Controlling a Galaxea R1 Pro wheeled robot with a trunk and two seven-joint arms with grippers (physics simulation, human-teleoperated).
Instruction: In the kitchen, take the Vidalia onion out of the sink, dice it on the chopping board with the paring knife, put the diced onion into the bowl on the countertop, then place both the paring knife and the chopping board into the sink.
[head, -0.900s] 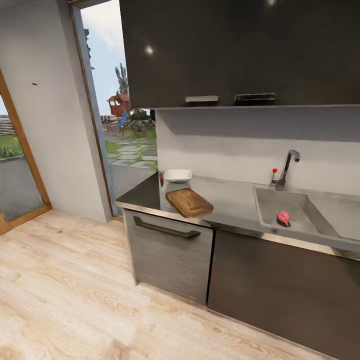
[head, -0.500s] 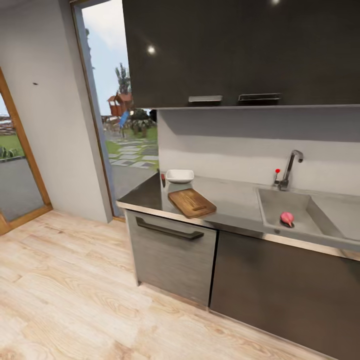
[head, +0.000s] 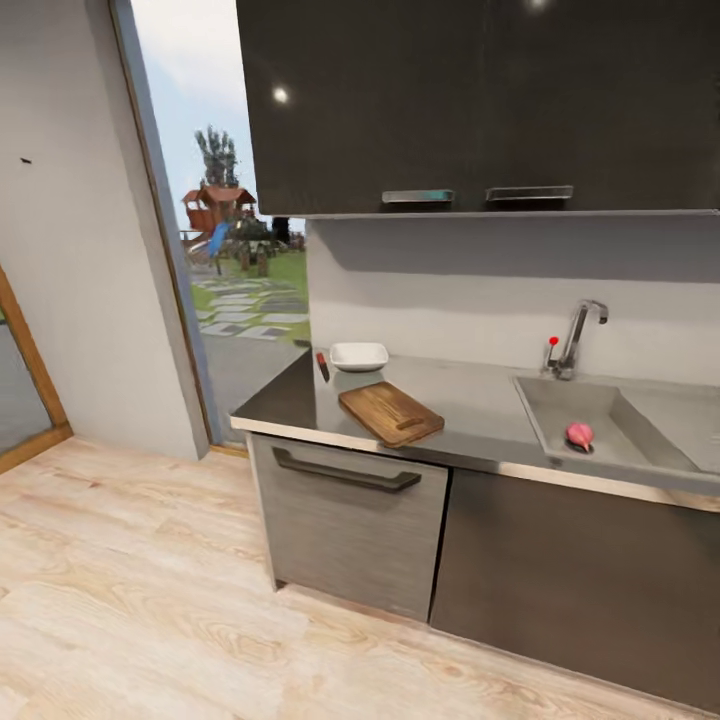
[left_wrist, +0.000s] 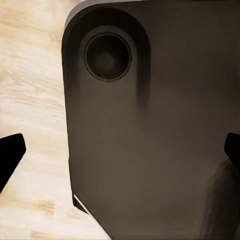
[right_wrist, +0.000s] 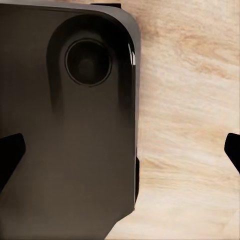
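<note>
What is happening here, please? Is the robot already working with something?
Nothing is being handled yet. The robot stands in front of the kitchen counter, some way off. The onion lies in the sink, the chopping board sits on the countertop, with the white bowl behind it and the paring knife beside the bowl. Both wrist views look down at the robot's dark base and the wooden floor; each claw is open and empty.

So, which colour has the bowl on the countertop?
White; the bowl shows best in the head view, behind the chopping board.
</note>
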